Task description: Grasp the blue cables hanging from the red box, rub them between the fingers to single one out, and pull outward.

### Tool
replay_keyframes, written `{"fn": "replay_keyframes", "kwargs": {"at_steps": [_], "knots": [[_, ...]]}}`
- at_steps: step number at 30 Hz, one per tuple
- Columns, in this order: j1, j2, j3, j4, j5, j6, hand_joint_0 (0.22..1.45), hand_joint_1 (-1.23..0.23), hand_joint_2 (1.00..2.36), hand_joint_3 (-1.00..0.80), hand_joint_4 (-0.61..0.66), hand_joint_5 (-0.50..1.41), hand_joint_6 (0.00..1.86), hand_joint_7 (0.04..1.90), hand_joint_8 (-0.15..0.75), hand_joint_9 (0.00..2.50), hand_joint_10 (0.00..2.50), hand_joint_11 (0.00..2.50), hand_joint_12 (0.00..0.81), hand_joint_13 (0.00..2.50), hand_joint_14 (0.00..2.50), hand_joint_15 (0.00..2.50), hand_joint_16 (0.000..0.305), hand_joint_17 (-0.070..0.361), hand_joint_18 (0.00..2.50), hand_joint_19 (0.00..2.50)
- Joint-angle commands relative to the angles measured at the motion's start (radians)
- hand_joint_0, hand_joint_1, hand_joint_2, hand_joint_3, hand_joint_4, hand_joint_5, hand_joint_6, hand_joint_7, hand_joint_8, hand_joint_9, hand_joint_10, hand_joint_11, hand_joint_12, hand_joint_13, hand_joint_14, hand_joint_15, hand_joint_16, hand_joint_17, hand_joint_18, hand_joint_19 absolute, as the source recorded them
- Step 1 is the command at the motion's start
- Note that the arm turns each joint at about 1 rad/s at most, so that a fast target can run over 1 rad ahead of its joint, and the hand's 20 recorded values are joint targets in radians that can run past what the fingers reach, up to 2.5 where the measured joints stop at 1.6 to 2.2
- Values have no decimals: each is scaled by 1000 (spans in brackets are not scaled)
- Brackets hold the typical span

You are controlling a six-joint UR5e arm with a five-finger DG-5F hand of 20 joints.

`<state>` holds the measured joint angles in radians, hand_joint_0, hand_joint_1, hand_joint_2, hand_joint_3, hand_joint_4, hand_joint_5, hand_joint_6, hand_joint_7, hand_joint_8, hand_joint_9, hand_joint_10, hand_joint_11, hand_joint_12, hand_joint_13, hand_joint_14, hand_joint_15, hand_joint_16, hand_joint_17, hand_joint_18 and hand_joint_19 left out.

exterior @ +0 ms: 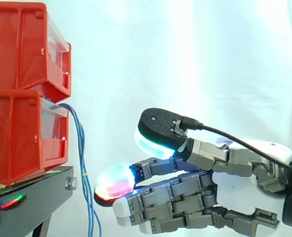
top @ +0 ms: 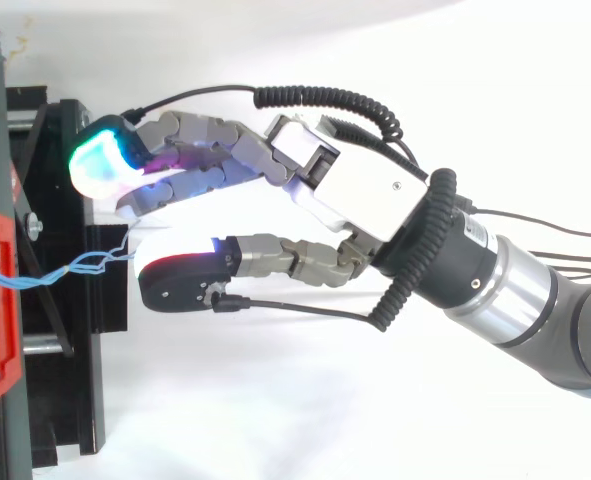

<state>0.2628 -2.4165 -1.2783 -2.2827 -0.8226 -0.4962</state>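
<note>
Curtain (exterior: 210, 59), white, backs red bins (exterior: 17, 133) on black stand (exterior: 32, 197); hand (exterior: 244, 190) gapes wide beside blue cables (exterior: 81, 148).

I read side cam close, level, bins (exterior: 17, 133) at 9 o'clock; top cam close overhead, bins also 9. Shared: bins, cables (exterior: 84, 163), hand (exterior: 234, 192).

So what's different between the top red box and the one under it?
The upper red box sits stacked on the lower red box, which rests on the black stand. The blue cables hang from the lower box's front, none from the upper. Both are red with clear fronts.
</note>
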Motion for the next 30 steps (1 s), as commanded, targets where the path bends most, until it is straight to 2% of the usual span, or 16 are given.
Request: {"fn": "replay_keyframes", "kwargs": {"at_steps": [1,3,4,6,8,11,18,21,22,25,30], "knots": [[3,-1,1,6,-1,-4,551,-573,1002,-467,289,-159,502,731,254,884,7,206,311,610,10,263,35,79,431,236],[3,-4,1,12,-1,-4,551,-573,1003,-469,289,-158,502,734,253,889,7,209,311,612,10,253,35,79,431,236],[3,-22,2,22,-3,1,551,-572,1003,-469,289,-157,502,729,253,890,7,214,313,614,10,258,35,79,431,236],[3,-32,5,39,-4,8,552,-572,1002,-469,290,-156,502,734,254,896,7,215,311,615,10,254,35,79,431,236],[3,-70,17,75,-15,27,552,-573,1002,-469,291,-155,502,733,253,897,7,209,312,615,10,254,35,79,431,242],[4,-88,25,95,-23,51,553,-573,1002,-469,289,-153,502,736,254,903,7,218,310,617,11,262,35,79,434,242],[4,-95,39,103,-32,38,555,-572,1002,-472,295,-148,502,738,254,911,7,219,308,620,12,259,35,78,441,253],[4,-130,71,118,-66,44,554,-572,1002,-468,291,-146,502,742,256,922,8,220,307,628,11,275,35,78,444,252],[1,-165,100,143,-95,54,554,-572,1002,-469,293,-146,502,741,257,922,7,218,306,630,11,272,35,79,446,252],[1,-200,139,170,-128,68,555,-573,1002,-467,298,-145,502,744,256,928,7,224,307,632,11,269,35,79,448,252],[4,-202,149,175,-145,71,556,-573,1002,-467,297,-143,502,747,256,935,7,227,306,638,11,275,35,79,449,259]]}}
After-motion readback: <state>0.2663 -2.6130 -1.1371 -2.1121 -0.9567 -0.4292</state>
